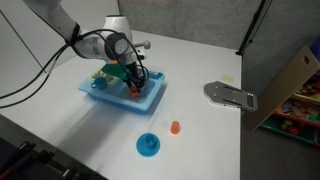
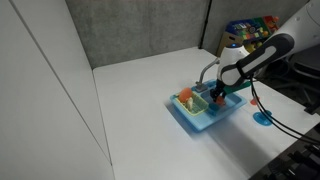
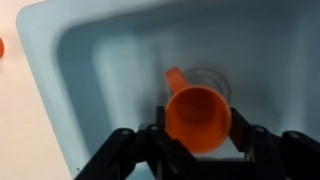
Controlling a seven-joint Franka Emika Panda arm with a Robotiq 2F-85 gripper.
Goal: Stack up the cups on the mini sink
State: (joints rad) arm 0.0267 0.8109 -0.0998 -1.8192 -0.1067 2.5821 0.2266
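end effector: clamped on cup | cup: mouth toward wrist camera, axis upright, handle upper-left | location: over sink basin

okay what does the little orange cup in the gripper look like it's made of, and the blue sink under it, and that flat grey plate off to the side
Orange cup: looks like plastic, one even saturated colour with a smooth moulded rim and handle, fairly matte.
Mini sink: also seems plastic, uniform light blue with rounded moulded basin walls and a soft sheen.
Grey plate: probably metal, flat, thin and dull grey, though too small here to be sure.
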